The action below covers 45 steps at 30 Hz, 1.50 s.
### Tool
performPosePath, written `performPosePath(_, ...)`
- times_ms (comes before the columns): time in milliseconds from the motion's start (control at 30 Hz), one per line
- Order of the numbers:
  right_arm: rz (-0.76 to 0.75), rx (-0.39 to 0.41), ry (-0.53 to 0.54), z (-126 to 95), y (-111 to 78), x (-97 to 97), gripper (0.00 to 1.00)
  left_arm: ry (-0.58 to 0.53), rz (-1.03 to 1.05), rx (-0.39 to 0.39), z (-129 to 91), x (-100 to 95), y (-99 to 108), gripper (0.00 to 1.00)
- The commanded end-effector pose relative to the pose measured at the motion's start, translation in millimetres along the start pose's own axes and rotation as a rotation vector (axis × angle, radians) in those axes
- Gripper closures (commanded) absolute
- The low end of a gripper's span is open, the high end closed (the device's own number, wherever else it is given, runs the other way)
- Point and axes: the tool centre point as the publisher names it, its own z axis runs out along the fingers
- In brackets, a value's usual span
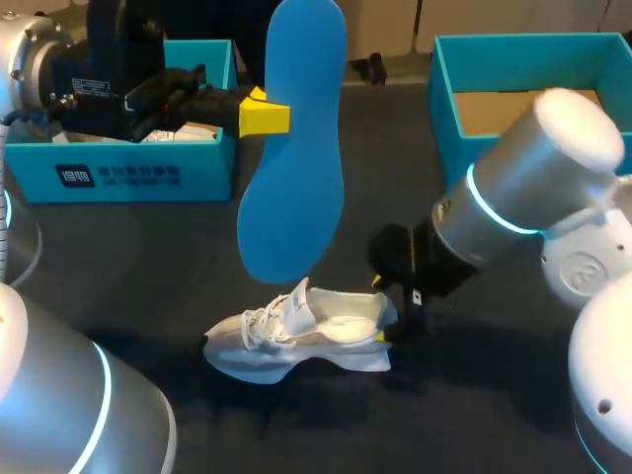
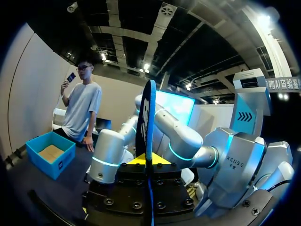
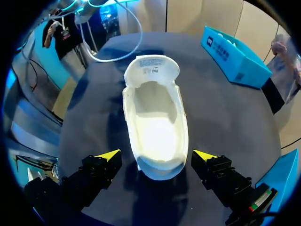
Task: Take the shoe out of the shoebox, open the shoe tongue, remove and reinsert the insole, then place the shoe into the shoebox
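Note:
A white shoe [image 1: 296, 338] lies on the dark table, tongue folded up, its inside bare [image 3: 155, 127]. My right gripper [image 3: 156, 157] stands open around the shoe's heel; whether the yellow fingertips [image 3: 109, 155] touch it I cannot tell. In the head view that gripper [image 1: 395, 316] sits at the shoe's heel end. My left gripper [image 1: 265, 116] is shut on a blue insole [image 1: 294, 138], held upright in the air above the shoe. The left wrist view shows the insole [image 2: 147, 127] edge-on between its yellow tips.
A blue shoebox [image 1: 494, 59] with a cardboard bottom stands open at the back right. A second blue box [image 1: 128, 173] sits at the back left, behind my left arm. Dark table lies around the shoe.

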Motion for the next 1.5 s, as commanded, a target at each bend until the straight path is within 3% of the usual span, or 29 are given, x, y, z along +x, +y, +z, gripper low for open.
performPosePath(33,-0.003,0.239,-0.002,2.0,6.3,-0.1,0.00,0.004,0.000,-0.004,0.9,-2.2,-1.6,1.00)
performPosePath(300,0.021,0.358,0.006,3.5,16.6,0.1,0.00,0.004,0.000,-0.004,0.9,-2.2,-1.6,1.00)
performPosePath(867,0.037,0.363,-0.008,6.9,15.9,-1.3,0.00,0.004,0.000,-0.004,0.9,-2.2,-1.6,1.00)
performPosePath(1000,0.045,0.366,-0.009,5.8,24.9,-4.2,0.00,0.004,0.000,-0.004,0.9,-2.2,-1.6,1.00)
performPosePath(1233,-0.001,0.385,-0.028,-4.0,46.3,-16.2,0.00,0.004,0.000,-0.004,0.9,-2.2,-1.6,1.00)
performPosePath(1500,-0.044,0.367,-0.030,11.6,52.6,-42.4,0.00,0.004,0.000,-0.004,0.9,-2.2,-1.6,1.00)
